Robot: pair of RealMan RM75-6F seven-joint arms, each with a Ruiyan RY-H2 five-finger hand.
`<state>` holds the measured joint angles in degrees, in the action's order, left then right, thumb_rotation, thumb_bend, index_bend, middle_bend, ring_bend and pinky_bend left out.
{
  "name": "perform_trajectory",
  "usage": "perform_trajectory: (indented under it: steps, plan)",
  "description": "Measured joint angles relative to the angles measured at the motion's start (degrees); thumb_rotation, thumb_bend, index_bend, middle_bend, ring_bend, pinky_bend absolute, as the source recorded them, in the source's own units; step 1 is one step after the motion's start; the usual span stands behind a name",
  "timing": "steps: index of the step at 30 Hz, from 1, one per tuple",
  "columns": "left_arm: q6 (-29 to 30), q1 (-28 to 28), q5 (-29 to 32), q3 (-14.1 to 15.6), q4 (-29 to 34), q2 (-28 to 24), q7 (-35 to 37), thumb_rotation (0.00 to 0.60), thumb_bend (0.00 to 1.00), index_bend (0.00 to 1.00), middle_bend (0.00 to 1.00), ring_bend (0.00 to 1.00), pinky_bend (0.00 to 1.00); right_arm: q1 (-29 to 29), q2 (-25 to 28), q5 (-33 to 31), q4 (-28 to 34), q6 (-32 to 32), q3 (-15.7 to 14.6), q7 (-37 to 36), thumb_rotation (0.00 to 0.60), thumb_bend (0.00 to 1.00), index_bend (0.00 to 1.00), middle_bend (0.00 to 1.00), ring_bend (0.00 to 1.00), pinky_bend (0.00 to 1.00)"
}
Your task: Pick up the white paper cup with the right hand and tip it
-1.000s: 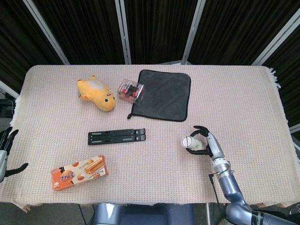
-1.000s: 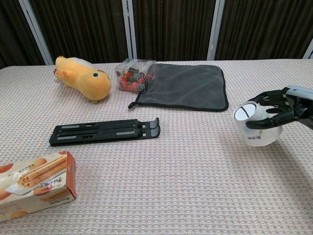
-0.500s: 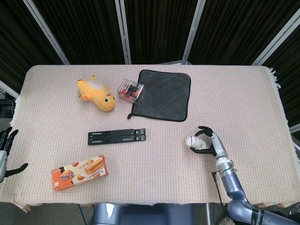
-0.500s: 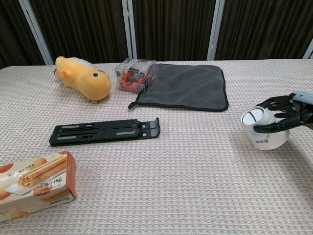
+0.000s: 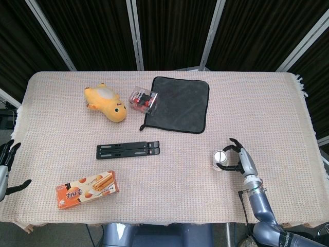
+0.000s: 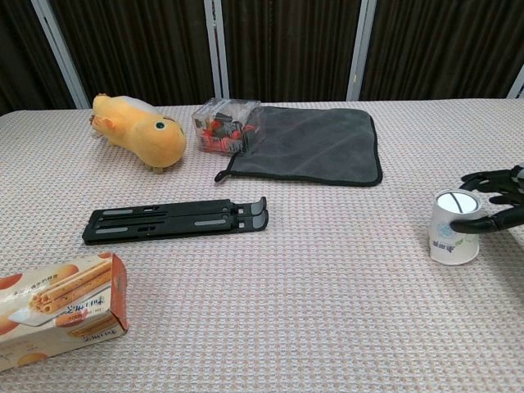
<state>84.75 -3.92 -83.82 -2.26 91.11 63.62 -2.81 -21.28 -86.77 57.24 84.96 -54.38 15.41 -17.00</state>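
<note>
Upside down on the cloth-covered worktop (image 5: 267, 103), the white paper cup (image 6: 454, 227) stands at about 4 o'clock of the surface, the right hand (image 6: 496, 205) wrapped loosely around its 3 o'clock side with fingers (image 5: 234, 146) curled about the upturned base. Whether those fingers actually press the cup cannot be told. Far off at 8 o'clock, the left hand (image 5: 6, 167) hangs beyond the worktop edge, fingers spread and holding nothing.
</note>
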Motion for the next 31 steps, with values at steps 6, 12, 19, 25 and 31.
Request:
perform_trajectory:
  steps: [6, 12, 19, 25, 31]
  plan:
    - [0.5, 0.2, -0.3, 0.0, 0.3, -0.2, -0.1, 0.600, 0.00, 0.00, 0.00, 0.00, 0.00, 1.3, 2.8, 2.9, 1.3, -0.9, -1.6, 0.1, 0.600, 0.19, 0.14, 0.00, 0.00, 0.00]
    - [0.3, 0.1, 0.0, -0.2, 0.2, -0.3, 0.1, 0.600, 0.00, 0.00, 0.00, 0.00, 0.00, 2.7, 5.4, 5.9, 2.3, -2.6, -3.3, 0.7, 0.600, 0.18, 0.09, 0.00, 0.00, 0.00]
    - [-0.1, 0.0, 0.5, -0.3, -0.3, -0.3, 0.5, 0.600, 0.00, 0.00, 0.00, 0.00, 0.00, 4.9, 9.6, 11.8, 4.3, -7.1, -5.7, 2.9, 0.600, 0.11, 0.01, 0.00, 0.00, 0.00]
    - [-0.1, 0.0, 0.5, -0.2, -0.6, -0.1, 0.2, 0.600, 0.00, 0.00, 0.00, 0.00, 0.00, 8.9, 11.7, 20.0, 2.7, -20.2, -8.1, 9.7, 0.600, 0.09, 0.00, 0.00, 0.00, 0.00]
    - [-0.1, 0.2, 0.2, 0.2, -0.9, 0.2, -0.1, 0.600, 0.00, 0.00, 0.00, 0.00, 0.00, 11.7, 12.3, 24.3, 0.0, -28.1, -9.1, 17.9, 0.600, 0.06, 0.00, 0.00, 0.00, 0.00]
